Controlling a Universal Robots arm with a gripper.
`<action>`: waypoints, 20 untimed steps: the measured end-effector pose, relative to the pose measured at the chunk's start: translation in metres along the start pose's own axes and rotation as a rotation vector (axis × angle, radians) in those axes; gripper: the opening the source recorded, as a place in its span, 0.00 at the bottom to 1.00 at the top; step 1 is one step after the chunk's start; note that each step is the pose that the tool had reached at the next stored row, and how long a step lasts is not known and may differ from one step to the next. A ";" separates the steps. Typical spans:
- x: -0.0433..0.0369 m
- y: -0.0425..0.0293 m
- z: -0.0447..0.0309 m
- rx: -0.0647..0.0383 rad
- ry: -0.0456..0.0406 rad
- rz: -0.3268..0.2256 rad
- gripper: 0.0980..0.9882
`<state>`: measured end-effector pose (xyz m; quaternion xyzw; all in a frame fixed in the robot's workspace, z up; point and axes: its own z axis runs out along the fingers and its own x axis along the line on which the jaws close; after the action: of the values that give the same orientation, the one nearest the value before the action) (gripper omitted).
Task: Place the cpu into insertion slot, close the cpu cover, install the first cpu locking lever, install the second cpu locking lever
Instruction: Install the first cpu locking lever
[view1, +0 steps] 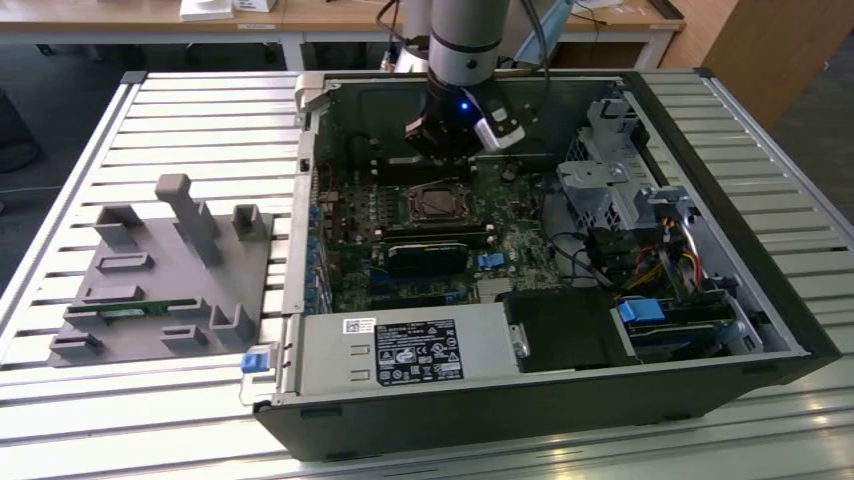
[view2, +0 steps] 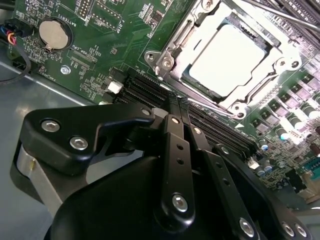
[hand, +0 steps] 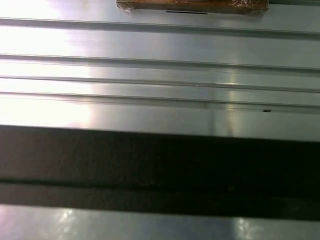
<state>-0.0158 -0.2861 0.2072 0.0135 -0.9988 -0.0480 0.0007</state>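
Observation:
The cpu (view2: 227, 57) lies flat in the insertion slot (view1: 434, 203) on the green board, its silver-grey top facing up. The cpu cover (view2: 172, 52) lies down around the chip as a silvery frame. A thin metal lever rod (view2: 280, 11) runs along one side of the socket; whether it is latched I cannot tell. My gripper (view2: 177, 104) hovers just beside the socket, over the black memory slots (view2: 145, 92), with its two black fingers pressed together and nothing between them. In the exterior view the gripper (view1: 447, 150) hangs inside the case just behind the socket.
The open computer case (view1: 721, 300) rests on a slatted metal table (view1: 160, 120). A grey fixture block (view1: 160, 270) sits at the exterior view's left. The power supply (view1: 400, 350), drive cage (view1: 601, 180) and cables (view1: 654, 260) crowd the case. A coin battery (view2: 52, 34) sits on the board.

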 end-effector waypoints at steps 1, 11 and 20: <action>0.0000 -0.0001 0.0006 0.000 0.0000 0.000 0.02; -0.0001 -0.0006 0.0058 0.006 0.0001 0.000 0.02; -0.0014 -0.0009 0.0095 0.018 0.0006 0.000 0.02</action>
<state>-0.0143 -0.2861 0.1977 0.0135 -0.9991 -0.0390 0.0009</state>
